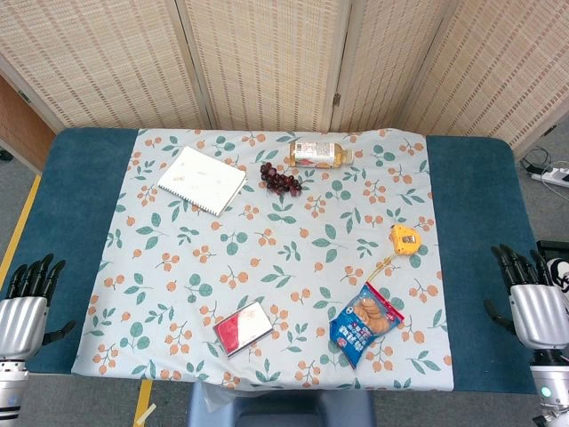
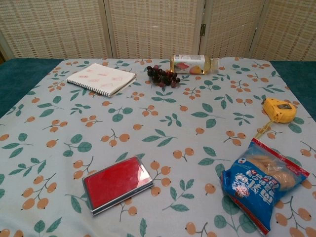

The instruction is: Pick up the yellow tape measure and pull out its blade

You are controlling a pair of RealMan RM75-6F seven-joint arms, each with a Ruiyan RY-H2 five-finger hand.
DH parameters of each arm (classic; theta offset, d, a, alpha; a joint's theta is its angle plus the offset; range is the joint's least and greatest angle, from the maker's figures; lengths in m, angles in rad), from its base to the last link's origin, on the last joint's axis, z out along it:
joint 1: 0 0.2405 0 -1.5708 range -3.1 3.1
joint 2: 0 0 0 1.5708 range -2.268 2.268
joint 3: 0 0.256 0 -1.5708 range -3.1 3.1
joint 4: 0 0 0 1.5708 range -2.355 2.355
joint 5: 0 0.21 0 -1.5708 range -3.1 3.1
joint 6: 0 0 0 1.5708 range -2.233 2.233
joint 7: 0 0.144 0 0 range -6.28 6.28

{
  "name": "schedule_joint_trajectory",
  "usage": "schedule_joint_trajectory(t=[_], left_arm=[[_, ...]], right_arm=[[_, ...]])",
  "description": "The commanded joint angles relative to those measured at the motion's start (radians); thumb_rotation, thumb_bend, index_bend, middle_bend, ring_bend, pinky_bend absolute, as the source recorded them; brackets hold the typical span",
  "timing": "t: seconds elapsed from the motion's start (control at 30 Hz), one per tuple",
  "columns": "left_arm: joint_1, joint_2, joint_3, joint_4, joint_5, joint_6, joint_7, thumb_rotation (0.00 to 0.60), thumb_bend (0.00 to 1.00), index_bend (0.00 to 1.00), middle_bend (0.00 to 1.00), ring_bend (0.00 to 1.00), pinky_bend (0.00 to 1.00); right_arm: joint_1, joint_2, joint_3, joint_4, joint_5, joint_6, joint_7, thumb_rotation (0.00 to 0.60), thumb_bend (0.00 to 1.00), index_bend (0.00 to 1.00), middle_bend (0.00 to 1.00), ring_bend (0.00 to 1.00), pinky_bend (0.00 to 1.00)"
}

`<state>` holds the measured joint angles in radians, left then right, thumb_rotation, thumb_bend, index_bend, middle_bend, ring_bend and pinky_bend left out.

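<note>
Head view showed nothing begun: yellow tape measure [image 1: 404,239] lay untouched, left hand [image 1: 25,307] and right hand [image 1: 532,301] empty, fingers apart.

The robot's left hand [image 1: 27,307], seen in the head view, is showing slim black segmented fingers rising from a brushed silver metal palm shell, with a black thumb sticking out at the side and a silver ribbed wrist section below. The right hand [image 1: 532,298] is wearing the same black fingers and silver shell, and a small green light is glowing on its grey wrist housing.
</note>
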<state>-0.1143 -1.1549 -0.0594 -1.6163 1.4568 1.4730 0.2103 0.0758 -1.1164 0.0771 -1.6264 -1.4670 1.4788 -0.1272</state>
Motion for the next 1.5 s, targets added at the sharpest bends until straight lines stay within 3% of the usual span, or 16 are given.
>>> schedule_joint_trajectory(t=[0.03, 0.77, 0.97, 1.13, 1.23, 1.37, 1.5], left_arm=[[-0.001, -0.008, -0.003, 0.010, 0.002, 0.006, 0.001, 0.600, 0.18, 0.05, 0.01, 0.02, 0.00], [0.000, -0.017, -0.001, 0.016, 0.013, 0.017, 0.001, 0.600, 0.19, 0.04, 0.01, 0.02, 0.00], [-0.005, -0.019, -0.002, 0.016, 0.013, 0.010, 0.002, 0.600, 0.19, 0.05, 0.01, 0.02, 0.00], [-0.008, -0.021, -0.001, 0.013, 0.019, 0.009, 0.002, 0.600, 0.19, 0.05, 0.01, 0.02, 0.00], [-0.006, -0.018, -0.001, 0.009, 0.019, 0.013, 0.006, 0.600, 0.19, 0.05, 0.01, 0.02, 0.00], [-0.002, -0.017, 0.002, 0.006, 0.021, 0.018, 0.007, 0.600, 0.19, 0.05, 0.01, 0.02, 0.00], [0.004, -0.017, 0.005, 0.005, 0.021, 0.024, 0.006, 0.600, 0.19, 0.05, 0.01, 0.02, 0.00]], right_arm=[[0.000, 0.003, 0.001, -0.005, 0.002, -0.001, -0.003, 0.600, 0.34, 0.00, 0.12, 0.14, 0.00], [0.026, 0.022, 0.011, -0.015, 0.025, -0.051, 0.013, 0.600, 0.34, 0.00, 0.12, 0.15, 0.00], [0.082, 0.019, 0.036, -0.012, 0.063, -0.141, 0.032, 0.600, 0.34, 0.00, 0.12, 0.16, 0.00], [0.171, 0.009, 0.070, -0.004, 0.136, -0.287, 0.037, 0.600, 0.34, 0.00, 0.12, 0.16, 0.00], [0.228, 0.000, 0.092, -0.003, 0.187, -0.372, 0.018, 0.600, 0.43, 0.00, 0.13, 0.16, 0.00], [0.299, -0.015, 0.124, 0.001, 0.274, -0.472, -0.005, 0.600, 0.65, 0.00, 0.18, 0.16, 0.00], [0.371, -0.027, 0.144, 0.011, 0.372, -0.567, -0.058, 0.583, 0.77, 0.00, 0.22, 0.15, 0.00]])
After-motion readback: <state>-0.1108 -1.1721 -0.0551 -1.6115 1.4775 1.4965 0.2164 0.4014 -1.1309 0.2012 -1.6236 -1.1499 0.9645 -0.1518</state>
